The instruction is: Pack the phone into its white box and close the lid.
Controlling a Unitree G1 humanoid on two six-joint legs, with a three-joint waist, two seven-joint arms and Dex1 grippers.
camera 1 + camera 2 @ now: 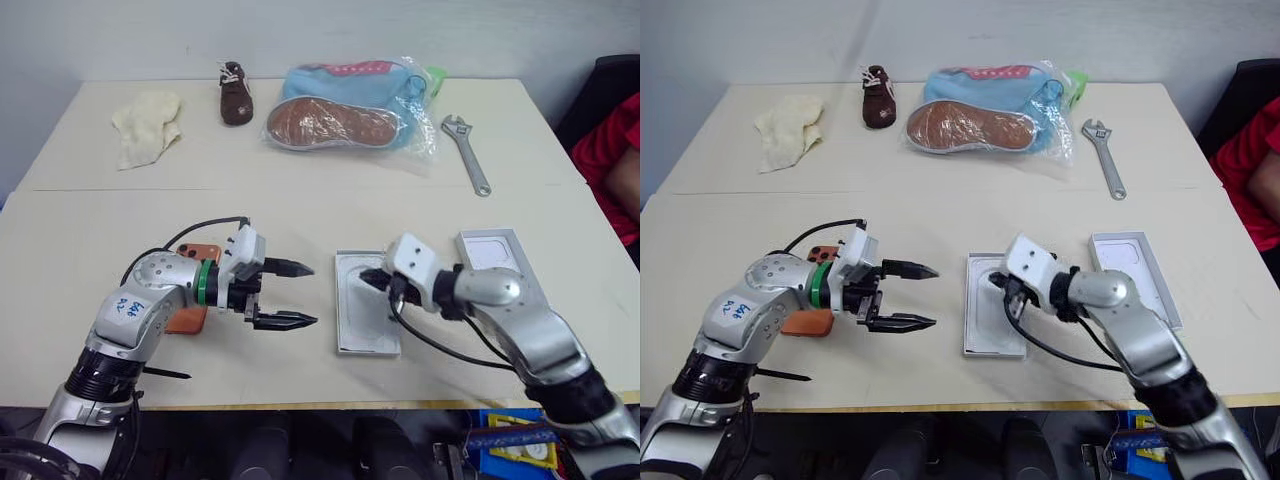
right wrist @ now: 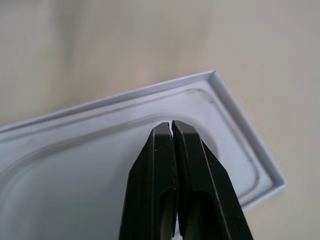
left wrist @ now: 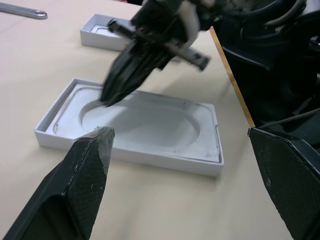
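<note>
Far side of desk (image 1: 300,215): cloth (image 1: 146,124), small brown shoe (image 1: 236,94), bagged slippers (image 1: 345,105), wrench (image 1: 466,152); person's red sleeve (image 1: 610,165) at right.

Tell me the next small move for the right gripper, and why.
Probably keep the right gripper shut and move it toward the box's near right edge, leaving the moulded insert in the box. Its fingers are shut with nothing between them, tips down in the insert's oval recess. The insert lies in the white box, and the phone, lying by the left arm, can go in on top of it.
</note>
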